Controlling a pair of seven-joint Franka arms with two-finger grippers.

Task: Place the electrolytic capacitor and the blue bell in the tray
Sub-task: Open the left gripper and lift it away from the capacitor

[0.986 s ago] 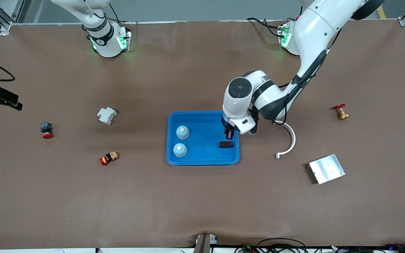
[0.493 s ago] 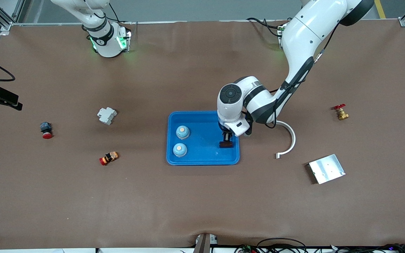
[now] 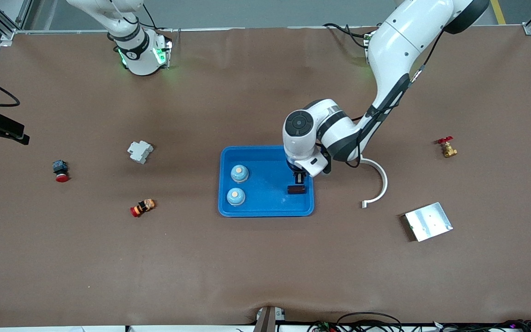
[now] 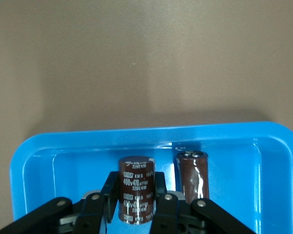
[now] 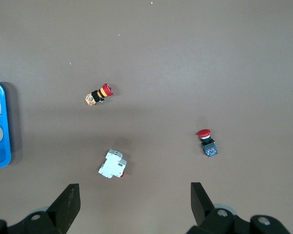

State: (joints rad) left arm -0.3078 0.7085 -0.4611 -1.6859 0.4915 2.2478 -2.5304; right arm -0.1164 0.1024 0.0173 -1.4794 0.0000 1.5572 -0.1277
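The blue tray (image 3: 265, 210) sits in the middle of the brown table (image 3: 247, 267). Two blue bells (image 3: 239, 173) sit inside it, one just in front of the other, at the end of the tray toward the right arm. A dark brown capacitor (image 3: 296, 189) lies on its side in the tray, at the end toward the left arm.

The left gripper (image 3: 299, 177) is down inside the tray, right over that end. The left wrist view shows that its fingers (image 4: 162, 202) are clamped tight on a second capacitor (image 4: 136, 187), brown with white writing. This held capacitor points away from the gripper. The capacitor lying in the tray is just beside it, and I cannot tell if the two touch.

The right gripper (image 5: 132, 204) is up high and waits. Its fingers are spread wide and hold nothing. It hangs over the table toward the right arm's end. Below it are a white circuit breaker (image 3: 139, 151), a red push button with a black body (image 3: 60, 170), and another red button with a yellow and orange body (image 3: 142, 207).

Toward the left arm's end of the table there is a white curved piece (image 3: 369, 162) near the tray. A shiny silver metal plate (image 3: 427, 221) lies nearer to the front camera than the curved piece. A small brass valve with a red handle (image 3: 447, 146) sits well apart from the tray.
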